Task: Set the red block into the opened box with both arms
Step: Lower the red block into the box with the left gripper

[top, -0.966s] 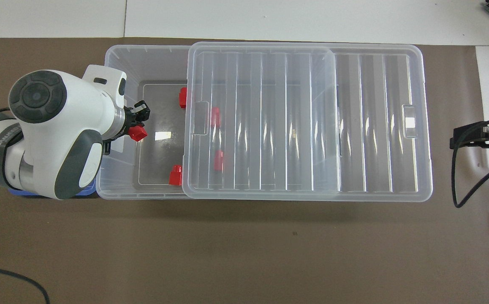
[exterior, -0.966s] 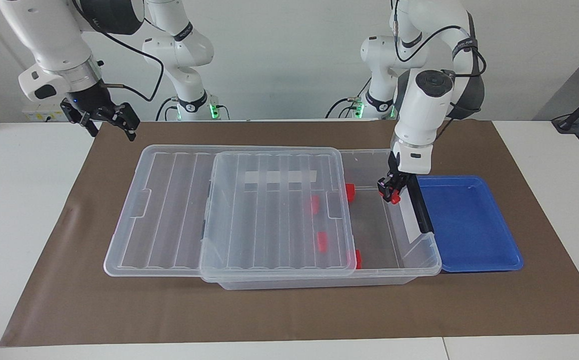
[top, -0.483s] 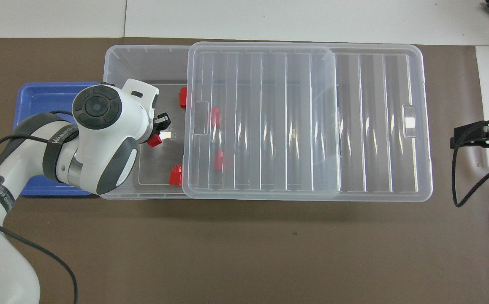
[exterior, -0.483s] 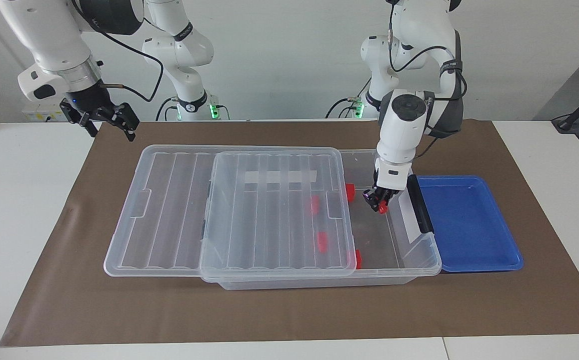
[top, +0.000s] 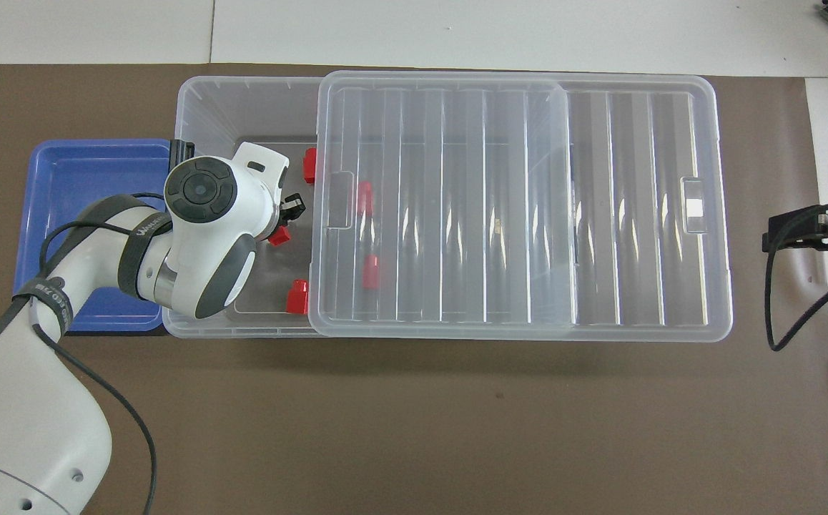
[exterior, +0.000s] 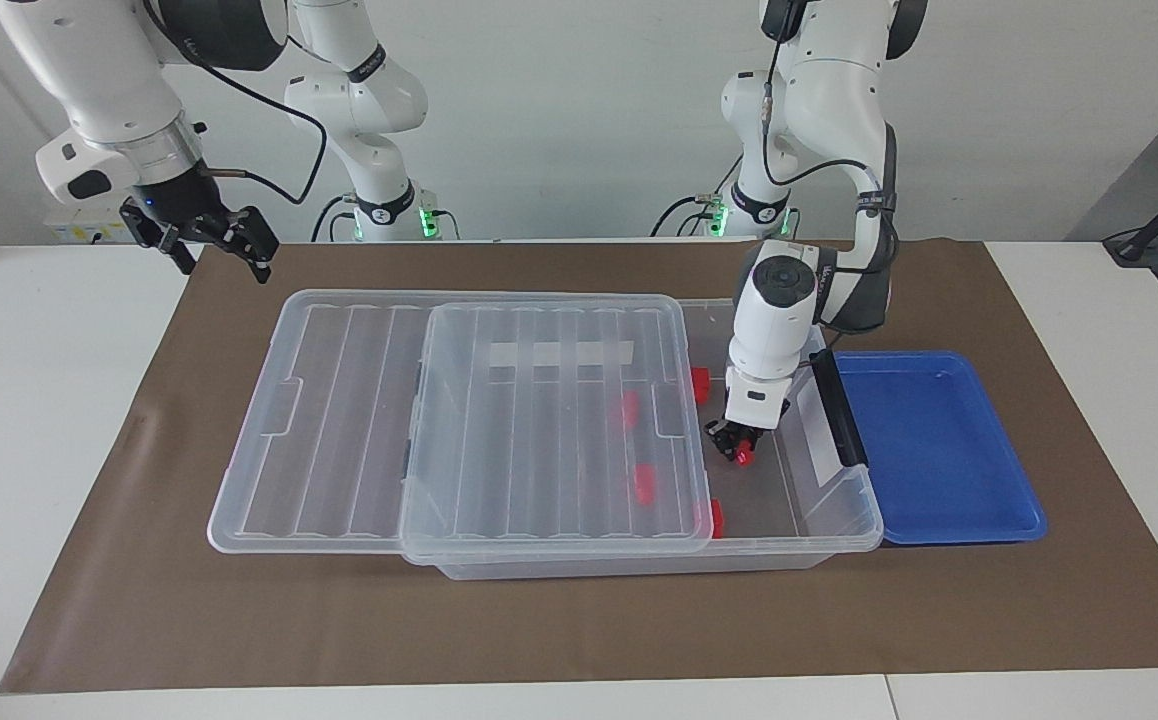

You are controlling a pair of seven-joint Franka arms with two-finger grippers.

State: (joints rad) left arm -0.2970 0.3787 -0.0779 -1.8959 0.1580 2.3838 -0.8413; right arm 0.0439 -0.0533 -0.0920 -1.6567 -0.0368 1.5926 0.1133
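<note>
Lowered since a second ago, the left gripper now sits inside the open end of the box, fingers clamped on the red block just above the floor. Four more red blocks lie inside. Waiting, the right gripper hangs spread apart over the mat's right-arm end.
</note>
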